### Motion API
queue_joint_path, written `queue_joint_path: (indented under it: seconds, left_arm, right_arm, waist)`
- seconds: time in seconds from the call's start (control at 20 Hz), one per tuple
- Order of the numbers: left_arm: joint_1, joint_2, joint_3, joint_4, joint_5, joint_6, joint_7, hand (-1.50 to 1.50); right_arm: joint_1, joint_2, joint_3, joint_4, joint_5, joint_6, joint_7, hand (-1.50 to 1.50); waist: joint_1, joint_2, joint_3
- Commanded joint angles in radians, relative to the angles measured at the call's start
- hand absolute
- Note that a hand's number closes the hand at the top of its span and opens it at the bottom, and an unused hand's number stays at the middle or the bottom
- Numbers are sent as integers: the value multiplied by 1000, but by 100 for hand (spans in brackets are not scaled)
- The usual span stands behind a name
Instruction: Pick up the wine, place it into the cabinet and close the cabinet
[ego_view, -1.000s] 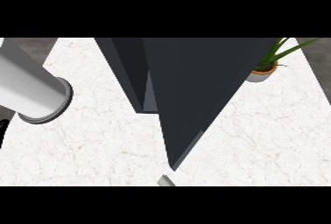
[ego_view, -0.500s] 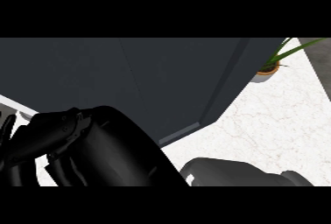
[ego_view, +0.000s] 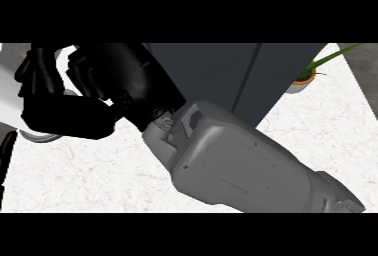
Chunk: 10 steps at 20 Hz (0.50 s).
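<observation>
My right hand (ego_view: 88, 95) fills the upper left as a large black mass, and its grey forearm (ego_view: 236, 165) runs in from the lower right. It lies against the left part of the dark cabinet (ego_view: 221, 70), whose front shows a vertical seam right of centre. The hand covers the cabinet's left side. No wine bottle shows anywhere in the head view. A thin black strip (ego_view: 6, 150) at the left edge may be my left hand, but too little of it shows to tell.
A small potted plant (ego_view: 303, 80) stands on the white marble counter (ego_view: 325, 135) at the upper right, beside the cabinet. A pale grey cylinder (ego_view: 37, 136) pokes out below my right hand at the left.
At first no arm showed and the cabinet door stood edge-on towards me. My right arm has since risen from below to the upper left, and the dark front now faces me flat.
</observation>
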Motion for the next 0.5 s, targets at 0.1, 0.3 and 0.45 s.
queue_joint_path:
  seconds: [0.1,0.3,0.45]
  left_arm:
    - [-7,-40,-10,-19,-52,33,22,-150]
    - [-9,-45,9,42,-51,-19,14,-150]
    - [-35,-46,-1,30,-63,-13,40,-150]
  right_arm:
    - [-49,1,-105,208,-33,78,-104,150]
    - [-39,-59,-177,290,-50,184,-190,150]
    - [-75,0,-173,386,-17,154,-235,150]
  waist:
    - [-7,1,1]
    - [-8,3,1]
    - [-5,4,1]
